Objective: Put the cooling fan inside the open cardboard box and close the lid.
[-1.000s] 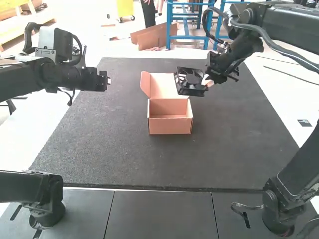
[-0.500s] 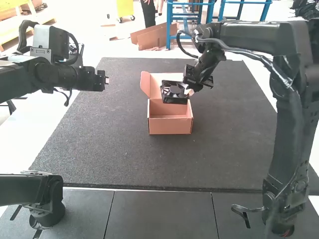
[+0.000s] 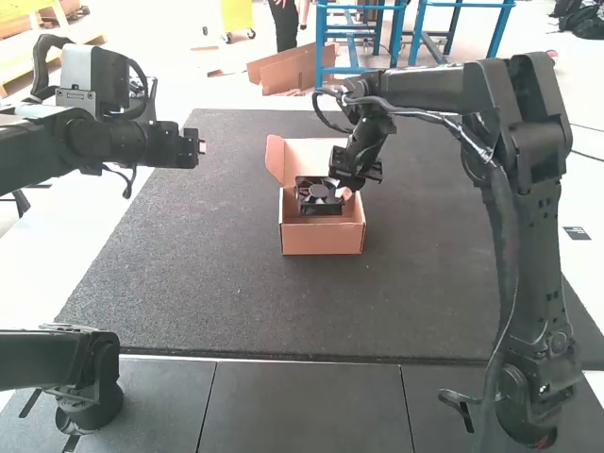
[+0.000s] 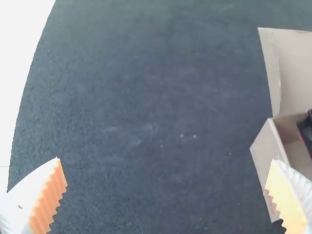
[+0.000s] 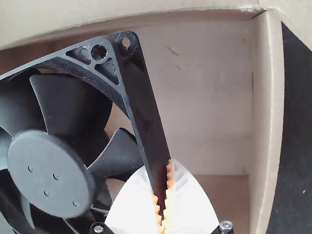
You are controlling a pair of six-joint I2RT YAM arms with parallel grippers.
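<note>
The open cardboard box point(image 3: 322, 224) stands mid-mat with its lid flap point(image 3: 276, 159) raised at the back left. A black cooling fan point(image 3: 320, 193) hangs tilted in the box's opening, partly below the rim. My right gripper point(image 3: 347, 181) is shut on the fan's frame edge; in the right wrist view the white fingers with orange pads point(image 5: 163, 207) clamp the frame point(image 5: 141, 107) in front of the box's inner wall point(image 5: 209, 92). My left gripper point(image 3: 195, 148) hovers to the left of the box, open, with its pads point(image 4: 48, 195) far apart and the box corner point(image 4: 273, 146) beside one.
The black mat point(image 3: 189, 264) covers the table around the box. A folded cardboard piece point(image 3: 283, 68) lies on the floor beyond the mat's far edge.
My right arm has carried the fan leftward and down from beside the box into its opening. The left arm has stayed nearly still.
</note>
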